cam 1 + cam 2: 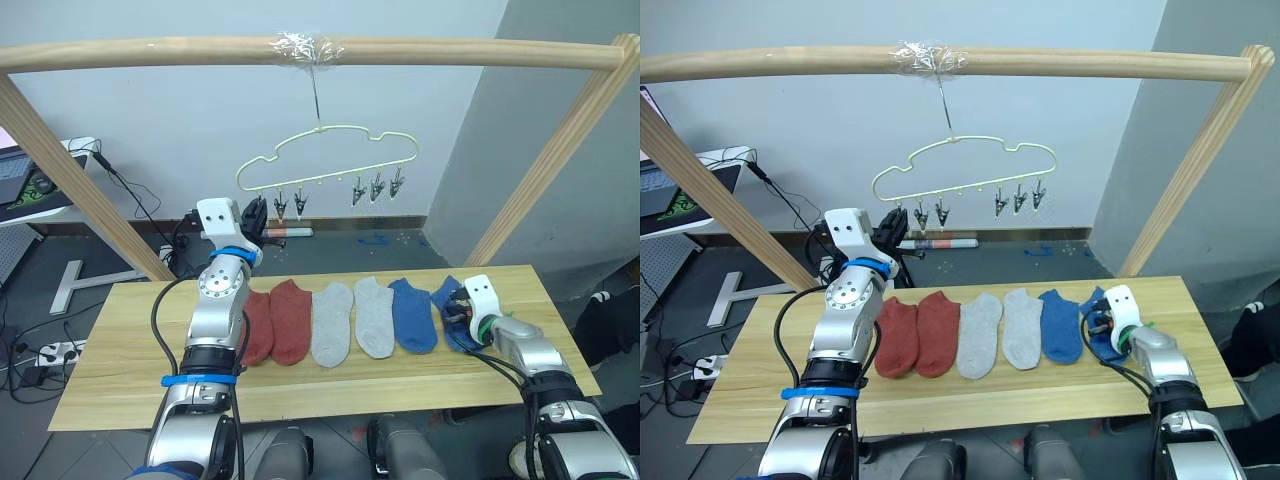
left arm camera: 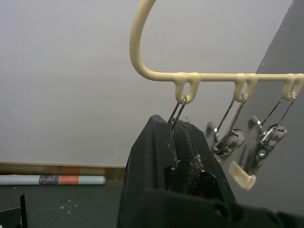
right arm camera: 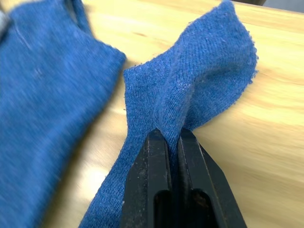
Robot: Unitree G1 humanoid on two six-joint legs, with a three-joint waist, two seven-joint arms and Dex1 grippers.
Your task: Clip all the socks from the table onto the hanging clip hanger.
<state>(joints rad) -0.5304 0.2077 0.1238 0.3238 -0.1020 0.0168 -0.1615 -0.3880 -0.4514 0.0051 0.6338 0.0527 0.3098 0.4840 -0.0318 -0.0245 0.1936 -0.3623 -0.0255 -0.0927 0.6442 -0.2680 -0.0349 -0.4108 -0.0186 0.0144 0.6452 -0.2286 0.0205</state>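
Right end effector (image 3: pixel 173 142) pinches a blue sock's (image 3: pixel 199 85) fold.

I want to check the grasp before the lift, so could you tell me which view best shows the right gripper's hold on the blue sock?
The right wrist view: the right gripper is shut on a raised fold of the blue sock, seen close. In the eye views the gripper hides most of that sock at the table's right end.

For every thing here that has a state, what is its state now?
Left pincer: shut on the end clip.
Right pincer: shut on a blue sock.
Other five socks: flat on the table.
Clip hanger: hanging, no sock clipped.
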